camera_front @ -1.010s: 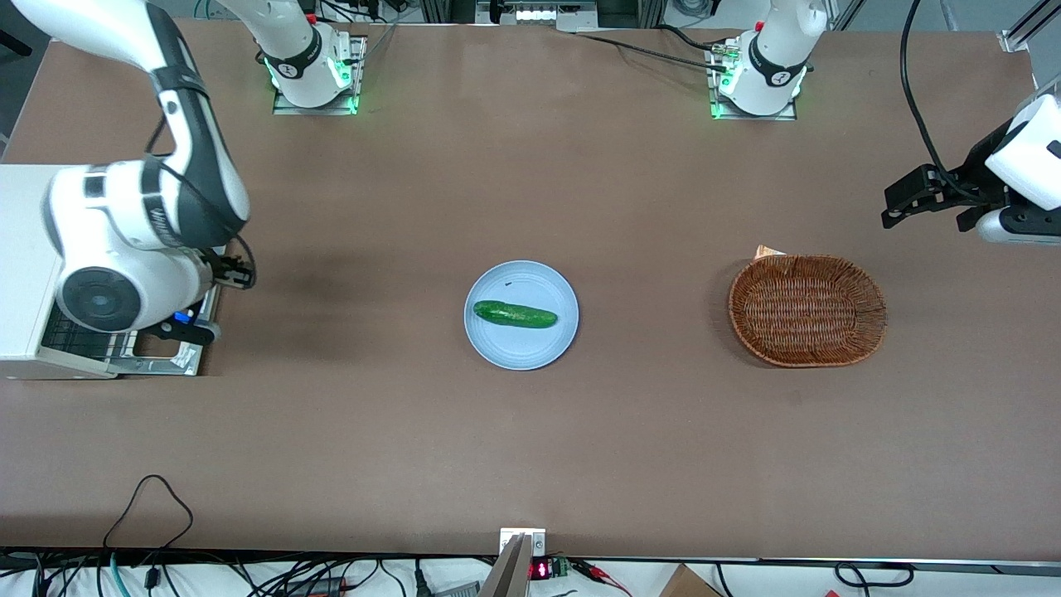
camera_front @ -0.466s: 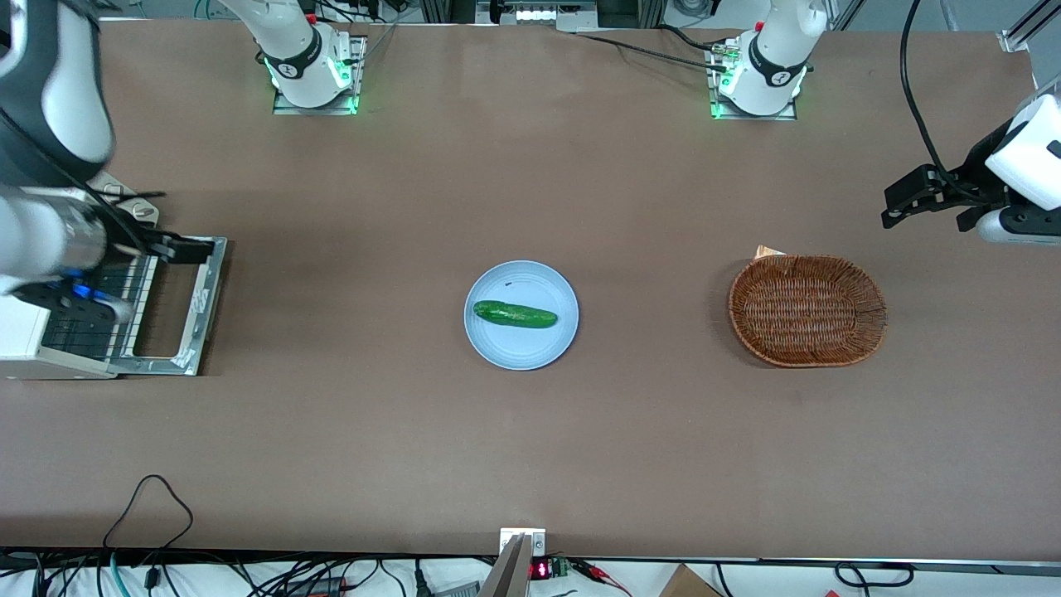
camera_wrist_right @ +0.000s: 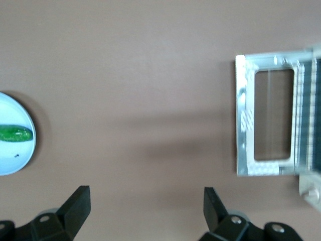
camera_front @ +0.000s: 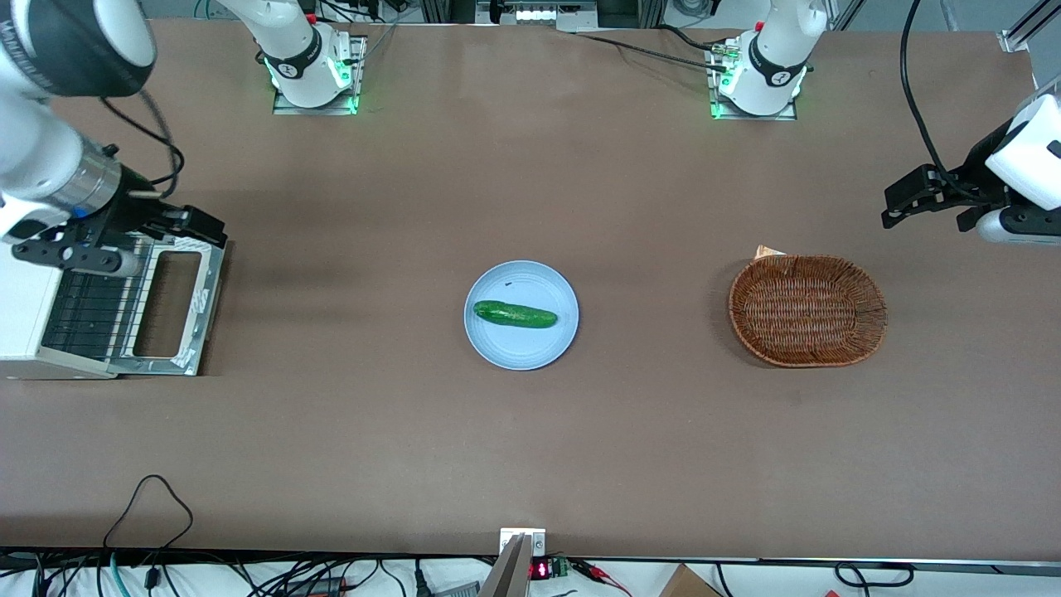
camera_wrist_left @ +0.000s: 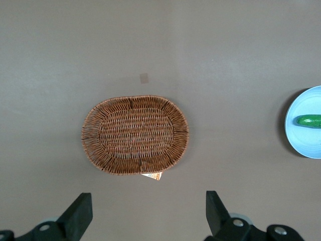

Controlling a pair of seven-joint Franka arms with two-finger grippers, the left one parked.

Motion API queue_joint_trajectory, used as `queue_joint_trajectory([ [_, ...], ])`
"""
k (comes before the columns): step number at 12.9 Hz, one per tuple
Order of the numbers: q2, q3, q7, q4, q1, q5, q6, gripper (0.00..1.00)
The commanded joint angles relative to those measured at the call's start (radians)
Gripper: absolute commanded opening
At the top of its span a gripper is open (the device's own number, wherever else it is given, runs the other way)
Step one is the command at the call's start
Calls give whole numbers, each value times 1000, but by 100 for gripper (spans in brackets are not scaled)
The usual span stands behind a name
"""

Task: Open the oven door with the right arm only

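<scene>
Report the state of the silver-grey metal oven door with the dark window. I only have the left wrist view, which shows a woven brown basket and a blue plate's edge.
Observer: The oven door is folded down, fully open, in front of the boxy white toaster oven.
Operator: Locate the right arm's black two-finger gripper.
Observer: The gripper hangs above the door's corner that is farther from the front camera, and it holds nothing.
Operator: State its fingers.
Observer: Open. The right wrist view shows the fingers spread wide over bare table.
</scene>
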Motion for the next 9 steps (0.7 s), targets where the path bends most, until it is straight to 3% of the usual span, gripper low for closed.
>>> queue_joint_trajectory([
  [1, -49, -12, -84, -59, -12, 3, 29, 100],
  [4, -74, -11, -93, -48, -61, 8, -66, 100],
  [9, -32, -12, -96, 18, -60, 9, -132, 100],
])
